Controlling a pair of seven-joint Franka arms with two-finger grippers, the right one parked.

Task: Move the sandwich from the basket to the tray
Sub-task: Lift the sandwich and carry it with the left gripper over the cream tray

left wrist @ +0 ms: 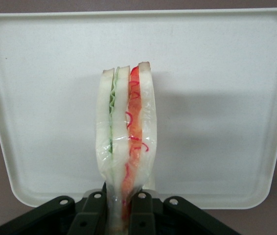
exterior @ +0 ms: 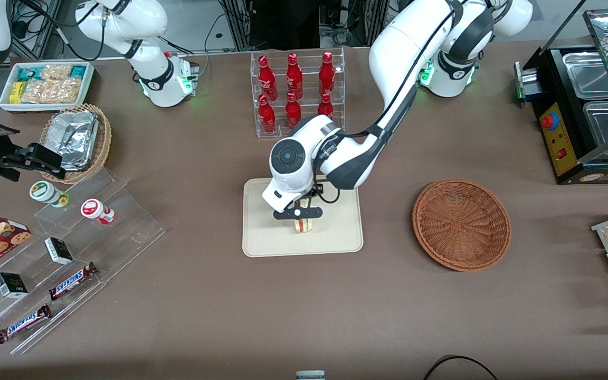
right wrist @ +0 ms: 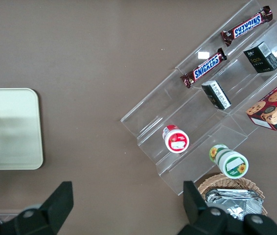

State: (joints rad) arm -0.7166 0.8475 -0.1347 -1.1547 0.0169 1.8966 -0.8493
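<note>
**Sandwich held over the tray, basket empty**

Toward the parked arm's end of the table, the white bin of packaged snacks (exterior: 45, 84) lies farthest from the front camera. Nearer than it is the tan wicker basket with foil containers (exterior: 76, 140). Nearer still, a clear stepped display (exterior: 72, 253) carries two small jars, a cookie box, little dark cartons and two Snickers bars (exterior: 72, 281).

At mid-table, an acrylic rack of red bottles (exterior: 296, 92) stands farther from the camera than the tray (exterior: 262, 237). The cream tray lies flat, and the left arm reaches down over it. Its gripper (exterior: 304, 217) hangs above the middle of the tray, clamped on the sandwich (exterior: 304, 226). In the wrist view the fingers (left wrist: 92, 215) press on the wrapped sandwich (left wrist: 126, 142) from both sides at its narrow end. The cut edge shows green filling in one half and red in the other. The tray (left wrist: 226, 98) spreads beneath it; whether the sandwich touches the tray cannot be told.

Toward the working arm's end, the basket (exterior: 461, 224) rests on the table with nothing in it, well apart from the tray. A black appliance with metal pans (exterior: 583, 111) stands farther from the camera than the basket.
</note>
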